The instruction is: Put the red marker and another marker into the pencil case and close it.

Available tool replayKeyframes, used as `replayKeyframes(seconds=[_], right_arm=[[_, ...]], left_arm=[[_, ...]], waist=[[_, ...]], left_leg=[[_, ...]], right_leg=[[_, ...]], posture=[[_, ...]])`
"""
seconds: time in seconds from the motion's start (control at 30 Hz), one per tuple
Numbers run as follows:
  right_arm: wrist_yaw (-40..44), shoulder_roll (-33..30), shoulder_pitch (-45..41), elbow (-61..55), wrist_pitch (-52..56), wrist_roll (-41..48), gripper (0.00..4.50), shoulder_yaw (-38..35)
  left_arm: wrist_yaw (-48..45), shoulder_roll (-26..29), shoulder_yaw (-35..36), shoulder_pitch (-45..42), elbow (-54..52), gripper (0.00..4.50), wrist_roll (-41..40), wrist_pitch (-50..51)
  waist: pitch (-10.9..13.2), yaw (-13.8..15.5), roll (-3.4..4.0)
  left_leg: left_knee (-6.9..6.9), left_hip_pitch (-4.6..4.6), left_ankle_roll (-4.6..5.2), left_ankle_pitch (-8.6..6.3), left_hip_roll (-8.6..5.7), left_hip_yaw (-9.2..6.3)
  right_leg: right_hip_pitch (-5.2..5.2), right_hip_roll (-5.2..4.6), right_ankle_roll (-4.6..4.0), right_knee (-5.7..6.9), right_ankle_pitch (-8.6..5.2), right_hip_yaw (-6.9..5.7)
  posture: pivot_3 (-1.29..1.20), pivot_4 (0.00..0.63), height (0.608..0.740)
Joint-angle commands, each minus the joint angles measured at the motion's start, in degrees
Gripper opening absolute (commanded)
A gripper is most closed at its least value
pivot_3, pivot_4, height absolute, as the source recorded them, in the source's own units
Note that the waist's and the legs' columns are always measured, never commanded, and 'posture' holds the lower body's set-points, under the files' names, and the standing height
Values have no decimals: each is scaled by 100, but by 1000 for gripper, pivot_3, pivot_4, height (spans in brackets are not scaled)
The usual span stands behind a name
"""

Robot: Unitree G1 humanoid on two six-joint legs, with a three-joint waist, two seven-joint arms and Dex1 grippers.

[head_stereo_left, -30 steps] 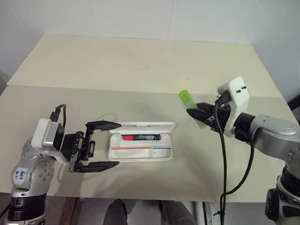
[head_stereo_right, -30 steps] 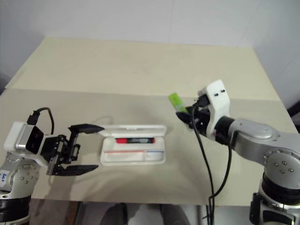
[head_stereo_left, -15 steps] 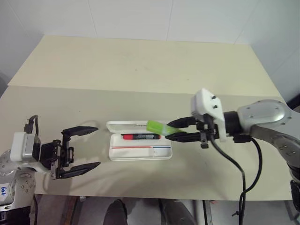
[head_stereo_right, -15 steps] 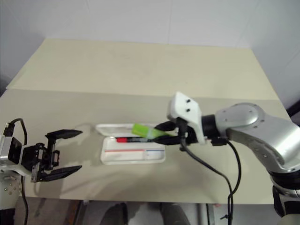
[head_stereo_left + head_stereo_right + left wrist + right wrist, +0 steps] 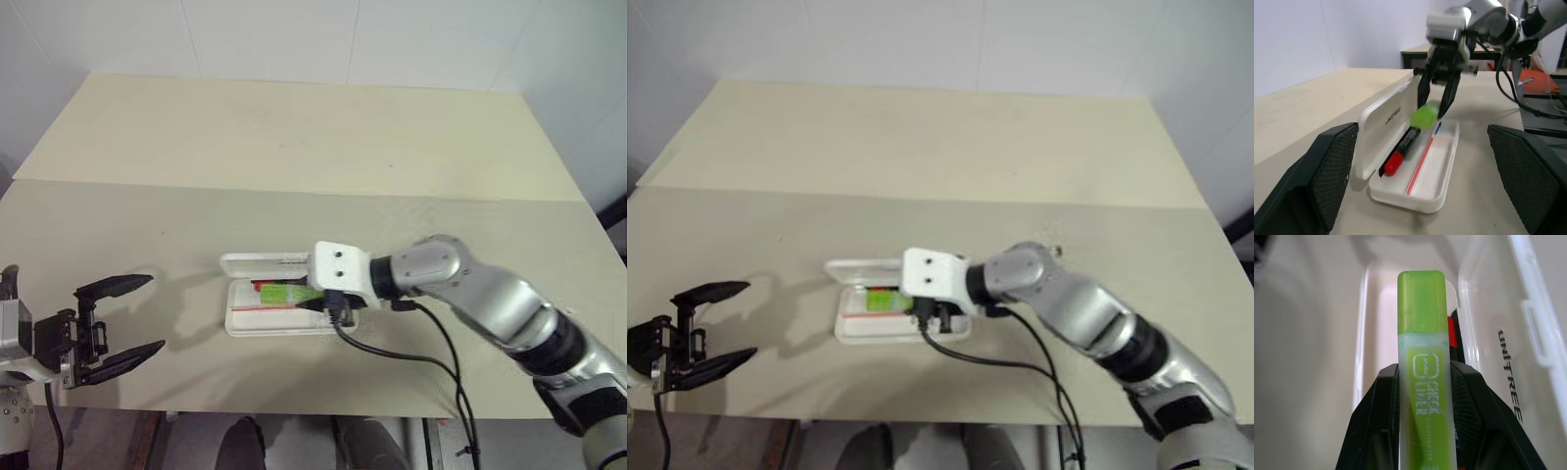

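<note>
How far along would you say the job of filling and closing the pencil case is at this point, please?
About halfway. Done: the red marker lies in the open pencil case. In hand: the right gripper is shut on the green marker, holding it just above the tray beside the red one, not yet released. Left: let it go, then shut the lid, which stands upright. The left gripper waits open, off to the side.

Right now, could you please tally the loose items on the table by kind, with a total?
Markers: 2 — the slim black-barrelled red-capped marker lying in the case, and the stubby translucent light green marker pinched in the right gripper above it.
Cases: 1 — the white hard plastic hinged pencil case, lid open.
Total: 3
</note>
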Motion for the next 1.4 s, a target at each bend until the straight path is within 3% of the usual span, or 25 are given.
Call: replayKeyframes(seconds=[0.03, 0.27, 0.57, 0.83, 1.4], right_arm=[[-110, 175, -23, -52, 109, -284, 1081, 70], [18, 337, -62, 12, 147, -581, 1081, 98], [233, 447, -107, 56, 75, -644, 1081, 0], [520, 1105, -451, 163, 1054, 258, 1081, -672], [231, 1409, -581, 41, 1880, 433, 1081, -303]], left_arm=[[-632, 162, 151, 202, -45, 4500, -254, 80], [-399, 543, 304, 242, -246, 4500, -563, 492], [363, 643, 615, 340, -1426, 4500, -1281, 1457], [348, 600, 764, 466, -1538, 4500, -1157, 1653], [385, 500, 738, 501, -1579, 4500, -1120, 1621]], waist=[[0, -9, -1], [-1, -39, -3], [-1, -88, -3], [-1, -150, -2], [-1, -158, -2]], left_leg=[[0, 0, 0, 0, 0, 0], [-2, 0, -2, 1, 2, -9], [-9, 0, -3, 1, 4, -16], [-6, 1, -6, 3, 4, -20], [-13, 0, -7, 4, 3, -34]], right_leg=[[-3, 0, -3, 6, -1, 1], [-6, 6, -15, 20, -8, -8], [-6, 7, -20, 19, -12, -17], [-5, 8, -20, 27, -11, -18], [-1, 6, -27, 21, -15, -37]], posture=[[0, 150, 740], [0, 150, 740], [0, 150, 740], [0, 150, 740], [0, 150, 740]])
